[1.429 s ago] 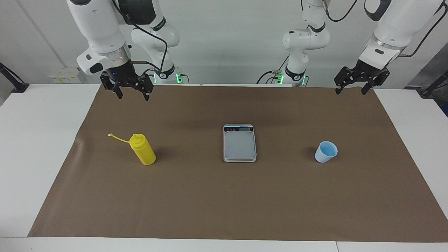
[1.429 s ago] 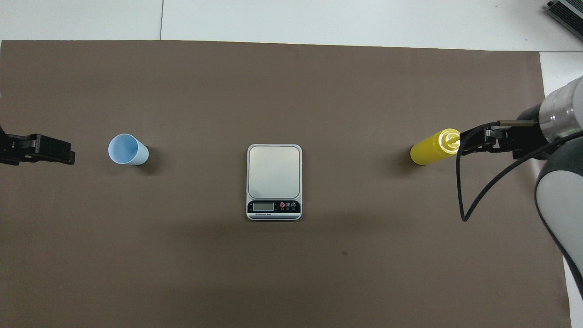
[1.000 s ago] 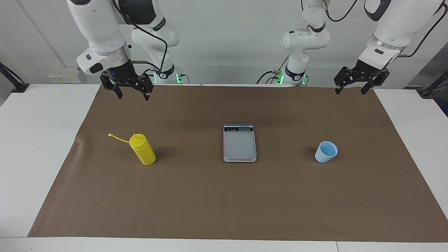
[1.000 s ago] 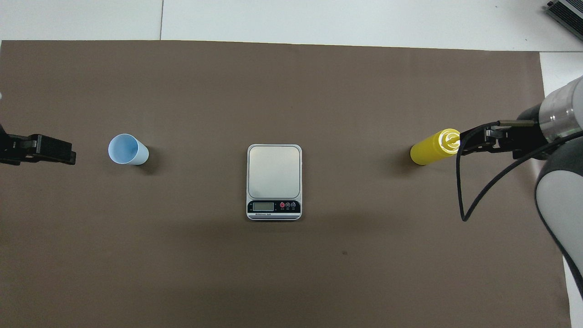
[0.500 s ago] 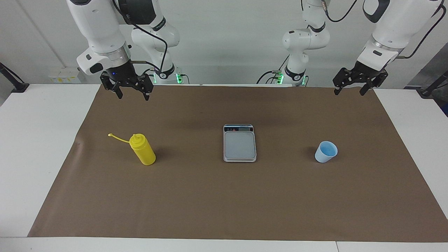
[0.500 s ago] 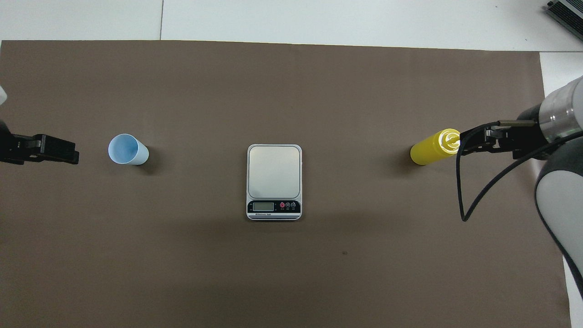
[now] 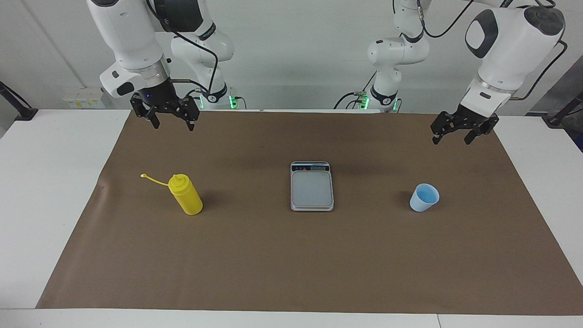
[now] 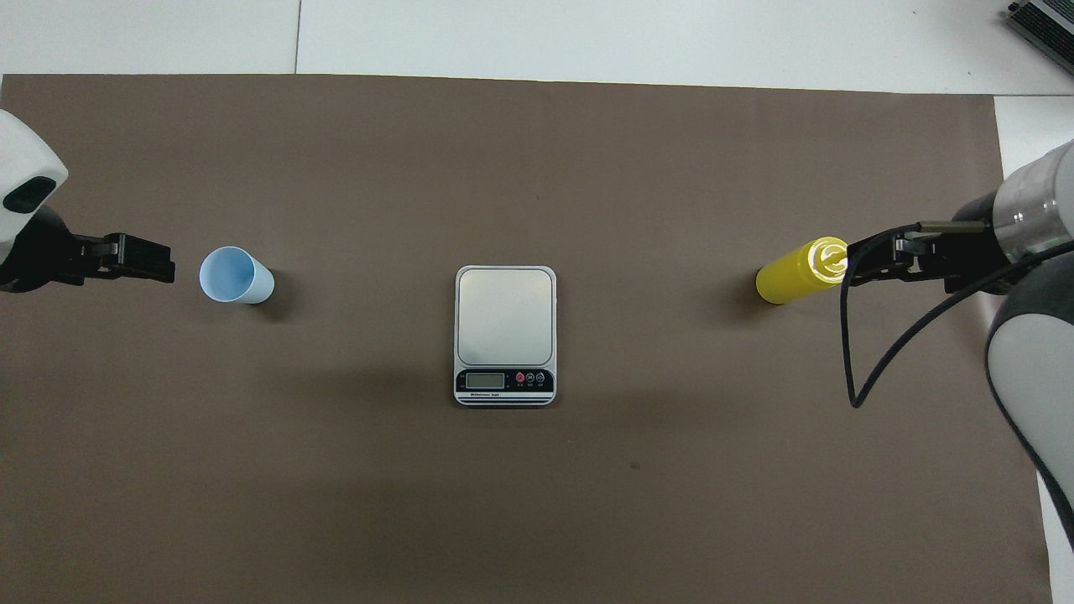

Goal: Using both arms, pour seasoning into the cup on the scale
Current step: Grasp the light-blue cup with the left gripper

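- Two containers stand upright on the brown mat (image 7: 291,264) that covers the worktop (image 7: 45,191): we see the light-blue cup (image 7: 424,197), toward the left arm's end, with nothing visible inside.
- We see the yellow seasoning (image 7: 185,195) bottle toward the right arm's end, its cap strap sticking out sideways.
- Between them lies the scale (image 7: 312,186), its grey plate bare, display end nearer the robots.
- Left tool (image 7: 448,132): fingers apart, raised over the mat near the cup.
- Right tool (image 7: 173,119): fingers apart, holding nothing, raised over the mat near the bottle.
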`<state>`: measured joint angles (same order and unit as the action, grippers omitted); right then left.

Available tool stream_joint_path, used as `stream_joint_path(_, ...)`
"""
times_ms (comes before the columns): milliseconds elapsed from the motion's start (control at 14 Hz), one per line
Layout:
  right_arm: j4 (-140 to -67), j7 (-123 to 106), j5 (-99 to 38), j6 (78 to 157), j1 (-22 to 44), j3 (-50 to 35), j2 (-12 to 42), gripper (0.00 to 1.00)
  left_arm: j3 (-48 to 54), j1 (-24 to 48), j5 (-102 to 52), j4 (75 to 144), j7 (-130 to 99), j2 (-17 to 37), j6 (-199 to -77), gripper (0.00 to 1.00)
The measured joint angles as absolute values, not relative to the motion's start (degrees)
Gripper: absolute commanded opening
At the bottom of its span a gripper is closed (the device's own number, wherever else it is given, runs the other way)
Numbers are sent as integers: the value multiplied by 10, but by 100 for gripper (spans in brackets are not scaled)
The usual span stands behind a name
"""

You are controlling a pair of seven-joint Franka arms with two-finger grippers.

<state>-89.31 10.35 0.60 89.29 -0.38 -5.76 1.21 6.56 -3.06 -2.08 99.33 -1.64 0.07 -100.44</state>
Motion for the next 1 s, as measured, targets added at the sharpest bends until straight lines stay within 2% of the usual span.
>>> stream_joint_path(286,-893,103,6,893,-4,-58,12,100,64,-47,-21,1002,-26,64,-1075,100)
stream_joint_path(429,-893,103,6,893,-4,-58,12,100,64,-55,-21,1034,-32,86,-1138,100)
stream_joint_path(714,-893,103,6,893,-4,-58,12,100,64,-60,-21,1116,-69,94,-1223,100)
stream_joint_path(1000,-893,103,6,893,-4,-58,12,100,65,-60,-21,1145,-90,107,-1255,100)
